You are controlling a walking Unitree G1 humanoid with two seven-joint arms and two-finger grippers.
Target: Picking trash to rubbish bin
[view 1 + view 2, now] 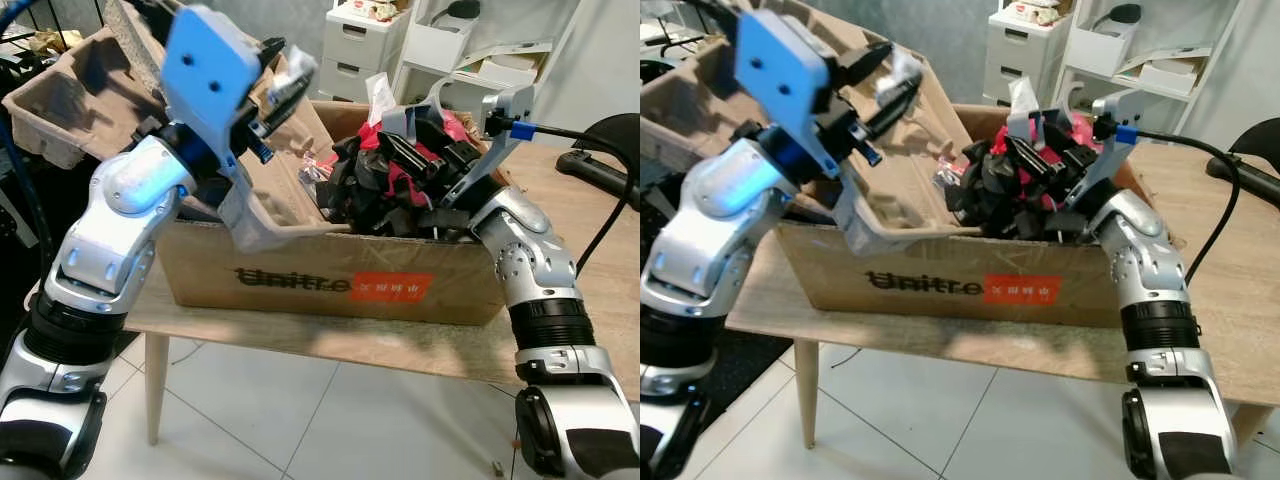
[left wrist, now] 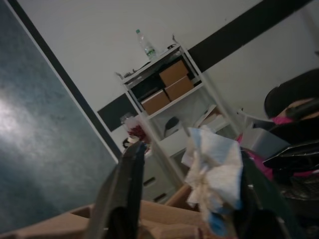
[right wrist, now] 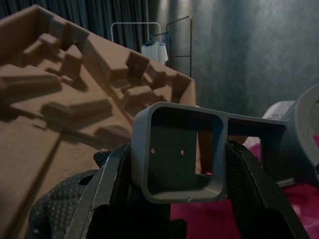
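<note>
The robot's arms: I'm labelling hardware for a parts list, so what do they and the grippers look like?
Both arms are silver shells with black ribbed joint bands. The left gripper has long black fingers behind a bright blue plate with two small holes. The right gripper carries a grey bracket, a blue connector and a black cable.

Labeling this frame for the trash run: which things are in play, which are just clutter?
In play:
- left hand, raised over the box, holding a tissue
- right hand, in the box, gripping a grey frame
- cardboard box on the table, full of black and red junk

Clutter:
- white shelf with a bottle
- drawers
- clothes rack
</note>
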